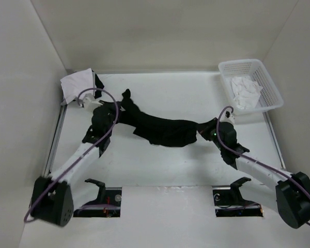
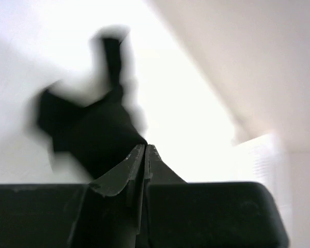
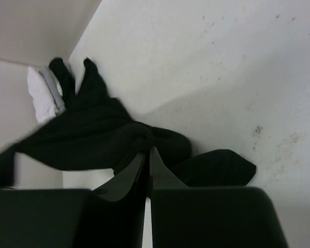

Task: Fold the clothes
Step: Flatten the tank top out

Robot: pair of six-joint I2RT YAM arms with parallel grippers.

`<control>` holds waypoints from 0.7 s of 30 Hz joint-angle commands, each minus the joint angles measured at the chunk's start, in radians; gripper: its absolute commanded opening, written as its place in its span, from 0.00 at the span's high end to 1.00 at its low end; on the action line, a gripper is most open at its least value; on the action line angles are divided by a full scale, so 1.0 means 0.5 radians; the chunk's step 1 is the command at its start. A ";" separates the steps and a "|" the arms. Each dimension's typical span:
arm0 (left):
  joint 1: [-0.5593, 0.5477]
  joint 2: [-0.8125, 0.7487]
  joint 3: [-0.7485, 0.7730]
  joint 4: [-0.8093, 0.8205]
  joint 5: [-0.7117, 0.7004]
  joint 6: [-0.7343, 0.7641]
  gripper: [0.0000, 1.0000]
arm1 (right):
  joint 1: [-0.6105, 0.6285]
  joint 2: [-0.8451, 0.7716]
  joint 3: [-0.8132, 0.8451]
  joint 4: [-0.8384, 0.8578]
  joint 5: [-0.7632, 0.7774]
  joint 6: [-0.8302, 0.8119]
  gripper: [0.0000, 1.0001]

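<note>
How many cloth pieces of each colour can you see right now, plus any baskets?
Baskets: 1, the white plastic lattice basket.
Black: 2, the black fabric garment mid-table, the black cloth far left.
White: 2, the folded white cloth far left, the crumpled white cloth in the basket.
Total: 5.

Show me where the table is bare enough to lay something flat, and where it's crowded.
The widest bare patch of table is the near strip between the black garment and the table's near edge. A second lies along the far edge, between the white cloth pile and the basket. It is crowded in the middle band under the stretched garment and in both far corners.
</note>
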 commanded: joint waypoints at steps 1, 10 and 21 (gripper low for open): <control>-0.014 -0.497 0.121 -0.077 -0.297 0.154 1.00 | 0.092 -0.118 -0.024 -0.189 -0.047 -0.131 0.94; -0.195 -0.192 0.733 -0.170 -0.322 0.467 1.00 | 0.160 -0.248 -0.055 -0.374 -0.161 -0.156 0.95; -0.232 1.968 3.291 -0.932 0.086 1.084 0.89 | 0.062 0.479 0.344 -0.119 -0.274 -0.193 0.96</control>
